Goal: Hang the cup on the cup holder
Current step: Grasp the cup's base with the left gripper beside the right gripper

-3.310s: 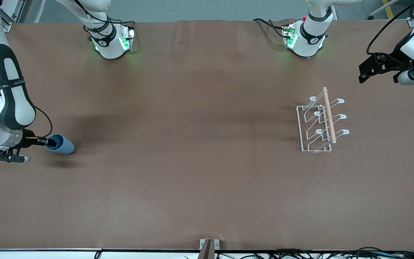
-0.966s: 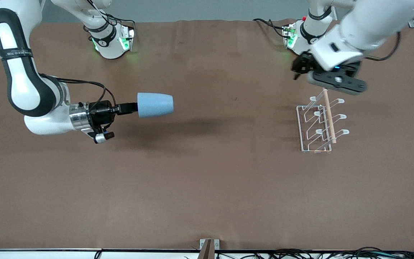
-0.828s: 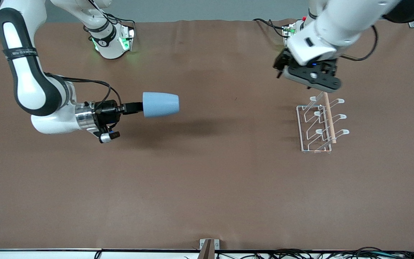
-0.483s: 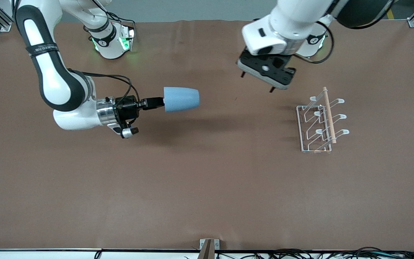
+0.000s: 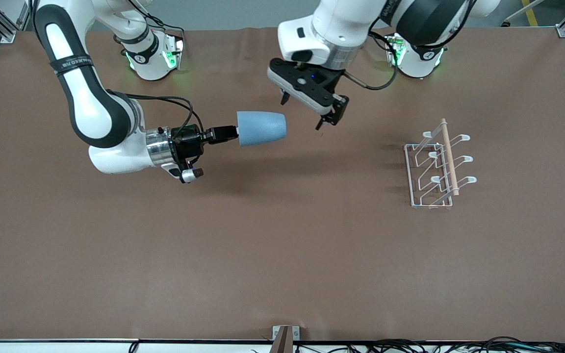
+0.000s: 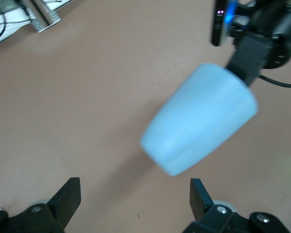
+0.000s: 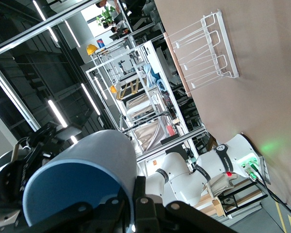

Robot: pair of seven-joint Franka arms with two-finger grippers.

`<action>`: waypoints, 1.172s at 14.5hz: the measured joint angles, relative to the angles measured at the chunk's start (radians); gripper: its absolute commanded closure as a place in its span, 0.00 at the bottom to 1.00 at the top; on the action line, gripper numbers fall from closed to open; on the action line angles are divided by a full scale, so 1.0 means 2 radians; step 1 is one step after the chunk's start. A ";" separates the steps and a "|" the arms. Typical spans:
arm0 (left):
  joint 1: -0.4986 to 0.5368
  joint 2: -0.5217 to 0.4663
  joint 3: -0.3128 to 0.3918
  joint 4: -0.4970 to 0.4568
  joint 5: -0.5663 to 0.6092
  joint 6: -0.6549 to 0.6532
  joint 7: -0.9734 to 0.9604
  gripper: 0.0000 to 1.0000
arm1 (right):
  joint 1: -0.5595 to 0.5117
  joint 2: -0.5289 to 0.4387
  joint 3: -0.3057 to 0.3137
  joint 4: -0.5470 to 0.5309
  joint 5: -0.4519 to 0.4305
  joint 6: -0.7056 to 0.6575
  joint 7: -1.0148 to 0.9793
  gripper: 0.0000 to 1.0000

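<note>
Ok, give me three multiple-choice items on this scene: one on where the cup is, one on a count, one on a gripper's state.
1. Where is the cup?
A. On the cup holder
B. In the air, held by the right gripper
C. Lying on the table

2. How many cups are in view?
A. One
B. Two
C. Three

3. The left gripper is:
A. Shut on the cup
B. Shut on the rack
C. Open

Answers: 1 B, its fingers pinch the cup's rim above the table. 2 A, only one blue cup shows. 3 C, its fingers stand apart beside the cup.

The cup (image 6: 200, 125) is blurred and hides the right tool's fingertips.
</note>
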 measured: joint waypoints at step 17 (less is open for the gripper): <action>-0.055 0.075 0.005 0.045 0.056 0.031 0.131 0.07 | 0.003 0.001 0.000 0.000 0.000 -0.002 0.000 0.96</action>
